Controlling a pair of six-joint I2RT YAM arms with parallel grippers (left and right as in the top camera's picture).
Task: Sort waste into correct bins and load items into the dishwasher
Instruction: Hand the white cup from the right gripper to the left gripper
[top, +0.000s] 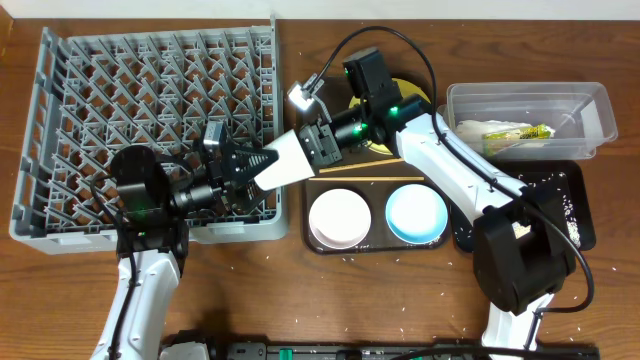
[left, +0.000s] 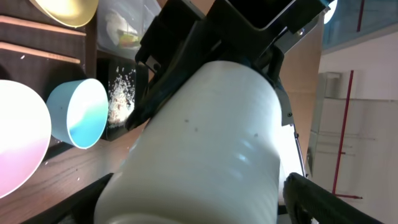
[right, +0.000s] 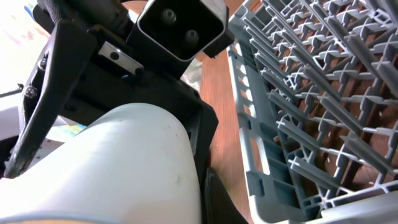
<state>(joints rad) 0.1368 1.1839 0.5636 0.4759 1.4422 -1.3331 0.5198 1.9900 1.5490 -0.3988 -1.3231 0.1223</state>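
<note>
Grey plastic lattice of the large square dish rack (top: 120, 100) fills the upper left of the overhead view. Over its right edge, near the frame's centre, the small white cup (top: 283, 165) hangs in the air on its side between the two arms. From the right, the right pincer (top: 313, 150) is pressed together on the cup's end, pinching what looks like its rim wall. From the left, the left pincer (top: 260, 170) stands spread around the cup's body. Whether its pads already bear on the wall I cannot tell (the white cup blocks much of its own camera's view).

The plain risk is a drop at the handover. If the right pincer lets go before the left one has a firm squeeze, the smooth round wall would likely slip out. The cup could then fall on the wooden counter (top: 280, 290), strike the rack's edge, or hit the round white bowl (top: 338, 217) on the dark brown serving tray (top: 377, 240) lower right of centre. If the left arm pulls away while the right one pinches, the cup could twist in both holds. The two pincers also sit very close, so a small misjudged move could knock them together.
</note>
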